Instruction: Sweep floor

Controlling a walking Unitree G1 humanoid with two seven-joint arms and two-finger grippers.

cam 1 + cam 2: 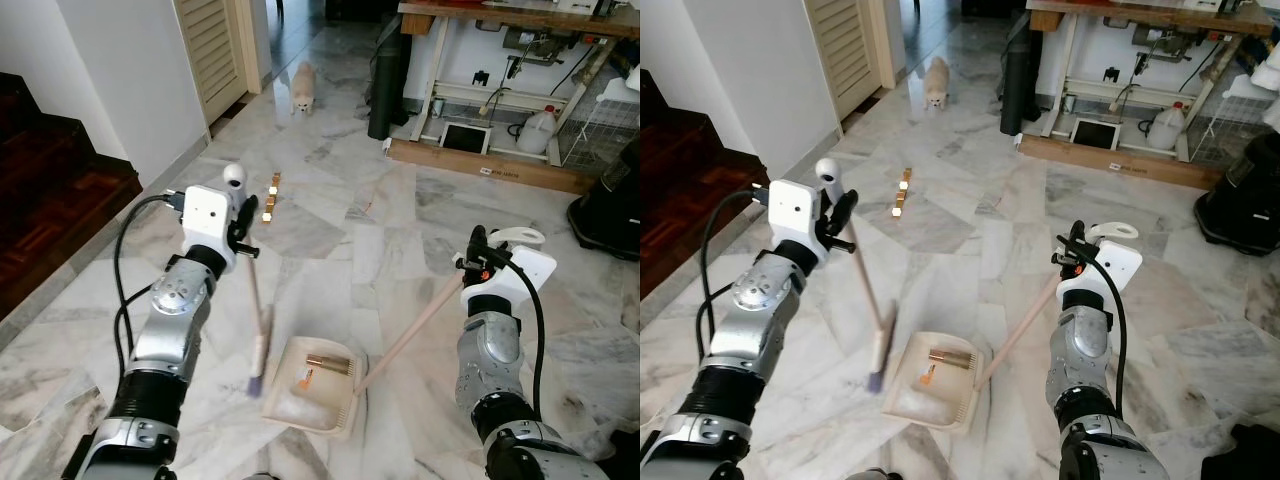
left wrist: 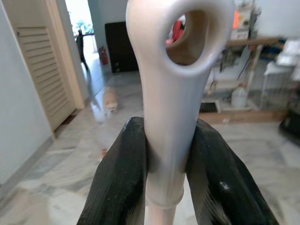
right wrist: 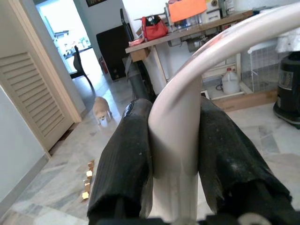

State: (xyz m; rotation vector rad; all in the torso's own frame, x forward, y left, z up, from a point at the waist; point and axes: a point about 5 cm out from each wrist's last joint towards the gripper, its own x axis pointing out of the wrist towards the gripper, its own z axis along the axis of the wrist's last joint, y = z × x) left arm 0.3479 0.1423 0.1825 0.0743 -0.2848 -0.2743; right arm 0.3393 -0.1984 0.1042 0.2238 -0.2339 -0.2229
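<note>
Stairs of dark wood (image 1: 50, 190) rise at the far left beside a louvred door (image 1: 212, 50). Left pincer (image 2: 164, 154) is clamped on the looped top of a broom handle (image 2: 171, 93); the brush head (image 1: 260, 352) rests on the marble floor (image 1: 330, 220) just beside a cream dustpan (image 1: 312, 400) holding a brown block (image 1: 328, 364). Small gold blocks (image 1: 271, 196) lie further off, a cat (image 1: 303, 87) beyond. Right pincer (image 3: 171, 154) grips the dustpan handle (image 1: 415, 330). A worktop (image 1: 520, 15) stands behind.
</note>
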